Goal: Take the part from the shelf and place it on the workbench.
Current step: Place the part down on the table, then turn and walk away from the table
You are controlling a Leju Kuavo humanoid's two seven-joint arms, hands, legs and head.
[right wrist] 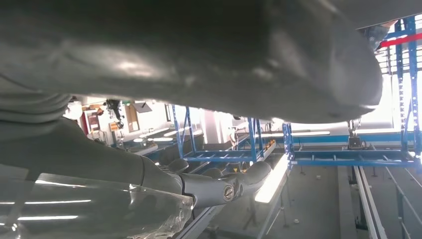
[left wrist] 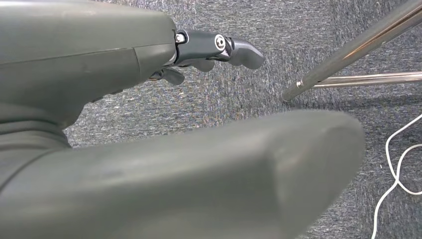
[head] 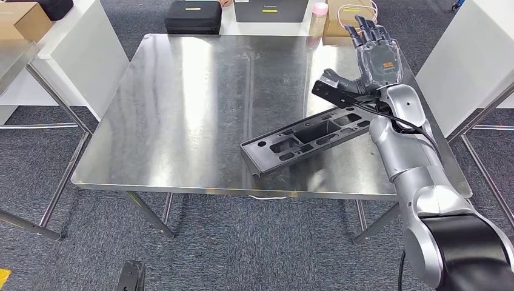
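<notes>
Although the part (head: 309, 138) already lies on the workbench (head: 182, 121), I judge the placing done or nearly so, with only the letting-go to confirm. Nearest in the head view, at the lower right of the frame, my right arm rises silver from a dark shoulder cover. Just above it, right of centre, the part stretches as a long dark moulded tray with rectangular pockets and holes, slanting from the bench's near edge up toward my wrist. Its far end disappears under the wrist camera bar, so I cannot tell whether it touches the arm there.

It looks to me like stiff plastic or cast material, light for its length, unlikely to bend but prone to pivot or slide on polished steel. Its raised rim and pocket walls seem the best purchase; a grip near mid-length would balance it better than one at an end.

Further up, my right hand (head: 376, 51) stands above the bench with fingers extended and spread, holding nothing. In the left wrist view my left hand (left wrist: 214, 50) hangs over grey carpet, its fingers extended, with nothing in them. At the top of the head frame, beyond the bench, sit a black case (head: 193, 16) and a cardboard box (head: 348, 21).
</notes>
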